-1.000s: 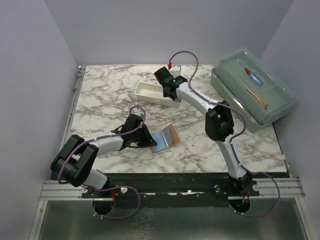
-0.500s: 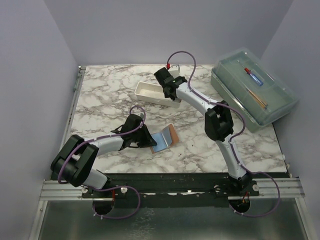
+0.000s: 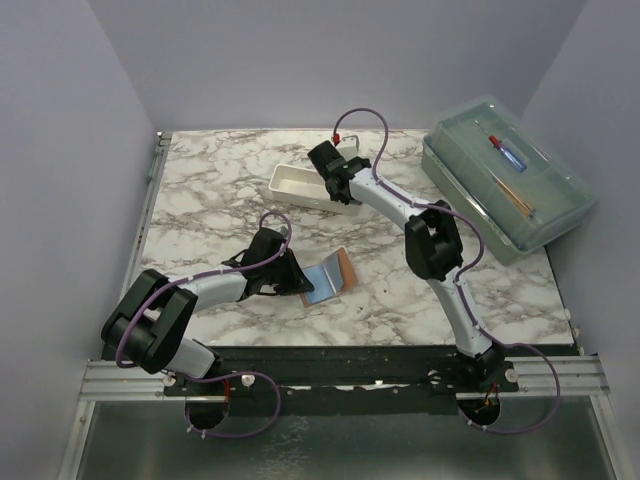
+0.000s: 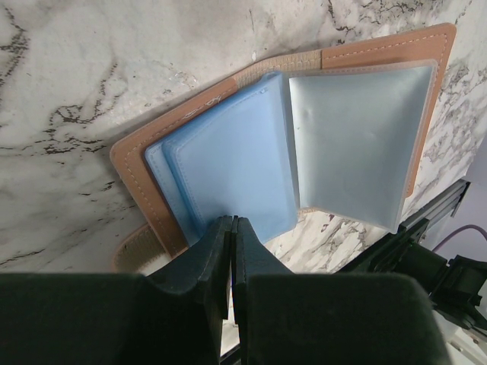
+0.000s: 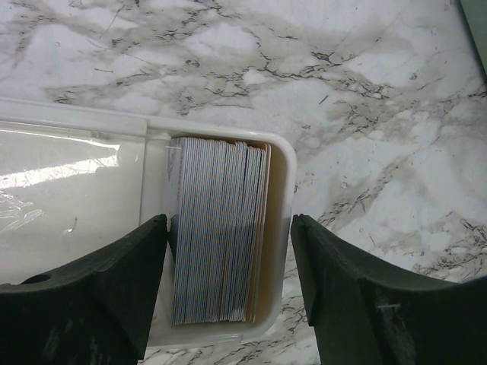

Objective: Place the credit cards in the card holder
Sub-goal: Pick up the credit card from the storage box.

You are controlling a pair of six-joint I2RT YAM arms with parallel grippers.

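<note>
The card holder lies open on the marble table, tan outside and blue-grey inside. In the left wrist view its two panels face up. My left gripper is shut on the near edge of its blue left panel. My right gripper hangs open over the right end of the white tray. In the right wrist view a stack of credit cards stands on edge in that end of the tray, between my open fingers. From the top the cards are hidden by the gripper.
A large clear lidded box with tools inside stands at the back right. The tray's left part holds a clear plastic sheet. Purple walls close in the table on the left, back and right.
My right arm has come down slightly over the tray's right end. My left arm and the card holder have not moved.
</note>
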